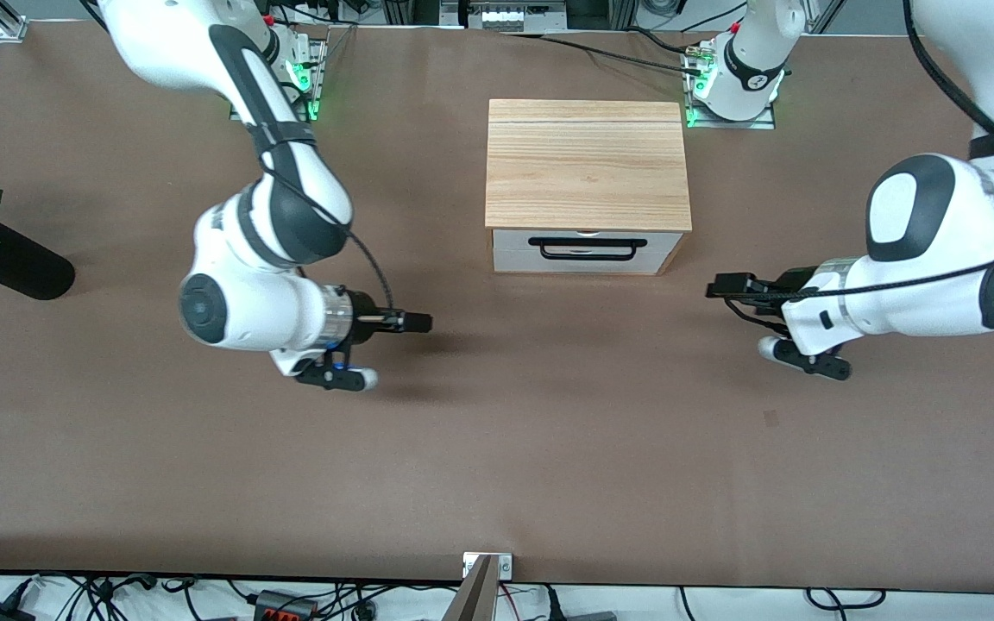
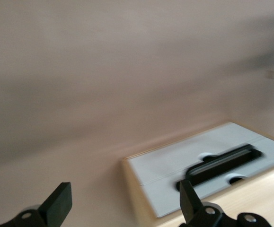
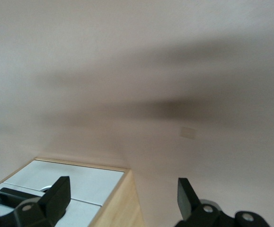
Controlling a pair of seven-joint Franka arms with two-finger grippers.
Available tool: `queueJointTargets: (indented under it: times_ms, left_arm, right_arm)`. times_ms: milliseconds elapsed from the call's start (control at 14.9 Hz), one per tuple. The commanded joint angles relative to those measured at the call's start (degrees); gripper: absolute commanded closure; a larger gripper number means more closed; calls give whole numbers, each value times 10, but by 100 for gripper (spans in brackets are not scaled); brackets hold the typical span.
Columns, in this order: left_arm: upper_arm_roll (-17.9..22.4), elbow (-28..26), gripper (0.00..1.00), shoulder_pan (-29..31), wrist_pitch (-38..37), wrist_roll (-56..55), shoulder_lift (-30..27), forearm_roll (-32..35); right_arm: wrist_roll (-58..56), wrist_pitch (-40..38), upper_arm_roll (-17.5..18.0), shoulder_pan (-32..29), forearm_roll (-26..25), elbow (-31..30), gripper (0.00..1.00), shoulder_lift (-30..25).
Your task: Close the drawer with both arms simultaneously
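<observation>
The drawer [image 1: 588, 251] sits flush in its light-wood cabinet [image 1: 587, 164] mid-table, white front and black handle [image 1: 587, 248] facing the front camera, so the closing looks complete. Both arms hang high over the bare table [image 1: 497, 466], clear of the cabinet, wrists turned level: the left gripper [image 1: 721, 287] toward the left arm's end, the right gripper [image 1: 419, 323] toward the other, fingers of each spread apart and holding nothing

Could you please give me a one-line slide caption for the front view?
Left gripper and right gripper, both open, flank the light-wood cabinet, whose white drawer sits nearly flush.
</observation>
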Motion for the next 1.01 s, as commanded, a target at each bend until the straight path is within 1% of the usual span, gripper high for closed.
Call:
queueJointTargets:
  times_ms: [0,134,201,268,336,403,470,537,604,671,738,805,872,940]
  left_arm:
    - [-2,31,0,-3,-14,-69,7,73]
    - [-1,46,0,-1,-15,-107,-13,140]
    - [-1,69,0,2,-29,-106,-19,163]
    - [-2,95,0,3,-69,-107,-20,176]
    - [0,123,0,2,-110,-112,-21,177]
    - [0,145,0,6,-122,-113,-21,176]
    - [2,146,0,13,-122,-116,-27,172]
    - [6,139,0,17,-120,-117,-46,170]
    - [18,111,0,16,-116,-108,-73,160]
    - [39,69,0,11,-96,-106,-114,126]
    - [54,-3,0,7,-67,-96,-161,95]
    - [62,-71,0,4,-21,-79,-206,87]
    - [63,-125,0,-1,23,-63,-242,90]
    - [73,-157,0,-15,52,-60,-260,97]
  right_arm:
    - [0,-77,-63,2,-7,53,0,-2]
    - [-2,-114,-115,2,-7,61,0,-2]
    - [-4,-131,-141,1,-7,72,0,-2]
    - [-9,-155,-172,1,-7,80,0,-2]
    - [-9,-173,-197,2,-7,89,0,-3]
    - [-10,-185,-218,2,-7,98,0,-4]
    - [-9,-198,-238,3,-8,105,0,-8]
    - [-10,-210,-253,2,-7,106,0,-14]
    - [-10,-210,-261,2,-8,107,0,-18]
    - [-10,-198,-253,-7,-24,99,0,-51]
    - [-25,-200,-248,-29,-37,92,0,-70]
    - [-45,-204,-249,-38,-40,94,0,-73]
    - [-57,-205,-251,-41,-41,95,0,-74]
    - [-61,-203,-252,-41,-44,96,0,-74]
